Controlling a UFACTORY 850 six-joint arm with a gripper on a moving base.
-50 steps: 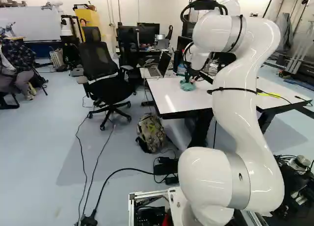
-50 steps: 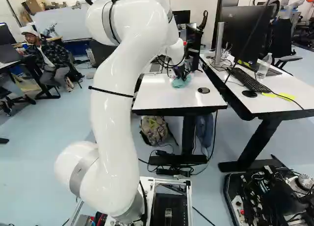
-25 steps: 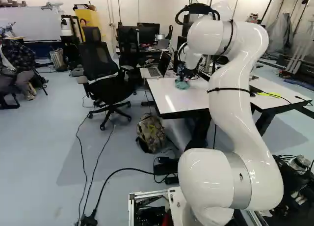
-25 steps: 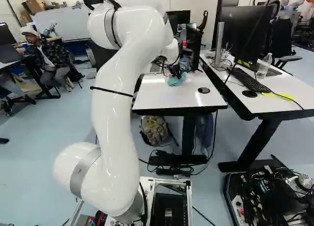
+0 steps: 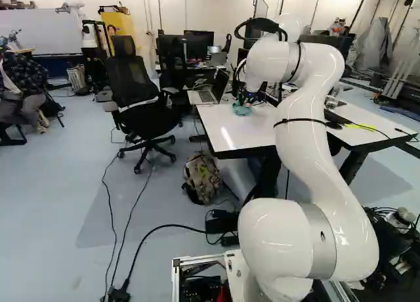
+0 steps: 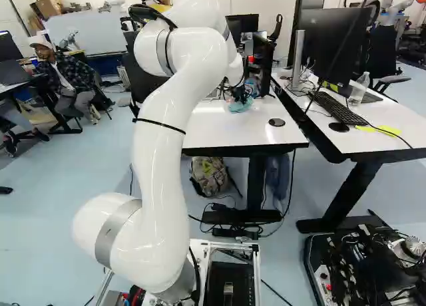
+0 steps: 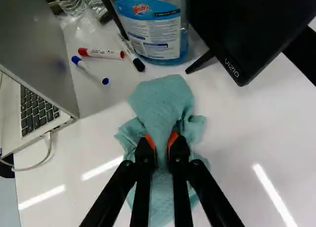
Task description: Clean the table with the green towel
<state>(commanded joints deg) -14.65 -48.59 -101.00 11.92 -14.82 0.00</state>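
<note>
"While my gripper (image 6: 241, 97) reaches over the white table (image 5: 249, 131), its two fingers are drawn in narrow, with a bunched ridge of the green towel (image 7: 163, 98) pinched between their orange pads (image 7: 150, 142)."

"And the rest of the towel?"

"It spreads in loose folds around my fingertips, lying on the tabletop near the far edge, as the left base view has it."

"What stands just ahead of it?"

"A clear bottle of blue cleaner (image 7: 158, 42) with a blue-and-white label. Beside that bottle lies a black-capped marker (image 7: 131, 52), and near it a red-capped marker (image 7: 101, 54) and a blue-capped marker (image 7: 90, 70)."

"Anything to either side?"

"An open laptop (image 7: 39, 108) past the blue-capped marker, with a white cable (image 7: 48, 148) at its edge. Across from it is a black flat-screen display (image 7: 237, 29), its foot pointing toward the cleaner."

"Farther out?"

"In the right base view, a round black disc (image 6: 276, 122) sits on my table. On the second table (image 6: 399, 110), to the right, are a large monitor (image 6: 326, 43), a black keyboard (image 6: 338, 109), a mouse (image 6: 338, 127) and a plastic water bottle (image 6: 359, 90)."

"And lower down?"

"A camouflage backpack (image 5: 202, 177) on the floor, and a black mesh-backed swivel chair (image 5: 141, 108) at the left of the left base view."
</note>
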